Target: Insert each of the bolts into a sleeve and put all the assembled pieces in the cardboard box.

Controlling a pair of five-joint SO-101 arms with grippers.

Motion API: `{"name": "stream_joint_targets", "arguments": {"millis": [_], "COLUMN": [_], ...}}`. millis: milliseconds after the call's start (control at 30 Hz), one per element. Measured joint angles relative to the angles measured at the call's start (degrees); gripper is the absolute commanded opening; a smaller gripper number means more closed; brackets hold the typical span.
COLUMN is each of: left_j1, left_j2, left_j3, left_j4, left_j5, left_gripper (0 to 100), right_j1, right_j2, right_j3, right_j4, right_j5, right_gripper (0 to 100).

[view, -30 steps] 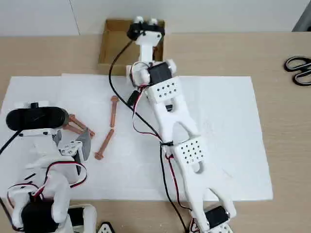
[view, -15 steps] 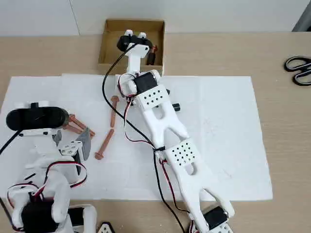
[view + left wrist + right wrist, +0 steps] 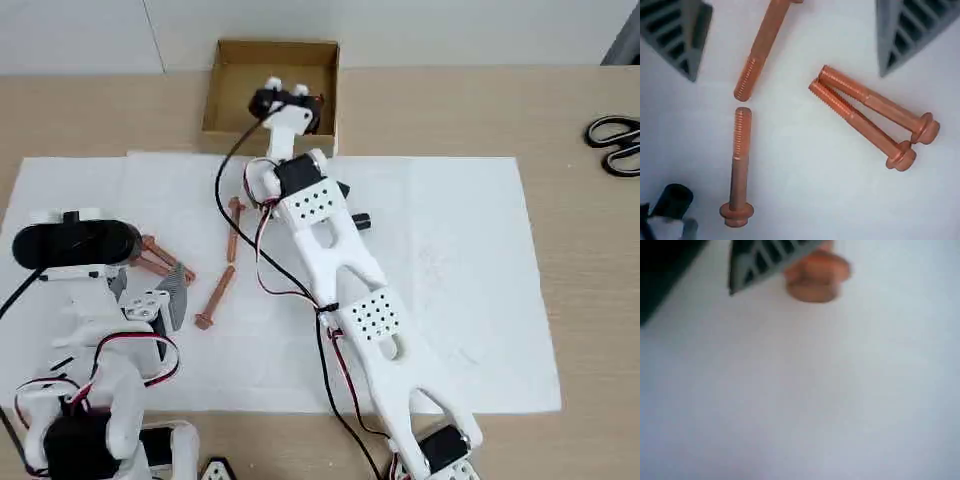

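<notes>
1. High view: four bolts [image 3: 232, 228] lie spread on the white sheet [image 3: 450, 280], I reckon for easy picking. The cardboard box [image 3: 212, 100] sits beyond on the bench [image 3: 480, 110], with the right arm [image 3: 340, 250] stretched toward it.
2. Left wrist view: the left tool [image 3: 787, 75] hangs open above copper-coloured bolts with flanged heads and threaded tips.
3. Right wrist view: the right tool [image 3: 765, 262] sits low beside one bolt head [image 3: 817, 277]. Open or closed, I cannot tell.
</notes>
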Motion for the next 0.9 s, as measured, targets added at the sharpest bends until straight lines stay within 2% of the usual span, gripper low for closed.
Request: {"name": "stream_joint_targets", "arguments": {"millis": [200,333,400,700,900], "left_j1": [0.0,0.0,0.0,0.0,0.0], "left_j2": [0.0,0.0,0.0,0.0,0.0], "left_j3": [0.0,0.0,0.0,0.0,0.0], "left_j4": [0.0,0.0,0.0,0.0,0.0], "left_j5": [0.0,0.0,0.0,0.0,0.0], "left_gripper": [22,22,22,22,22], "right_j1": [0.1,0.4,0.5,0.4,0.1], "right_j2": [1.1,1.1,1.1,0.8,-8.9], "right_j3": [-0.4,-0.4,-0.4,-0.4,-0.3], "right_j4": [0.0,0.0,0.2,0.4,6.9], "right_j5": [0.0,0.0,-0.1,0.0,4.0], "right_gripper": [15.6,0.0,2.5,0.3,0.3]}}
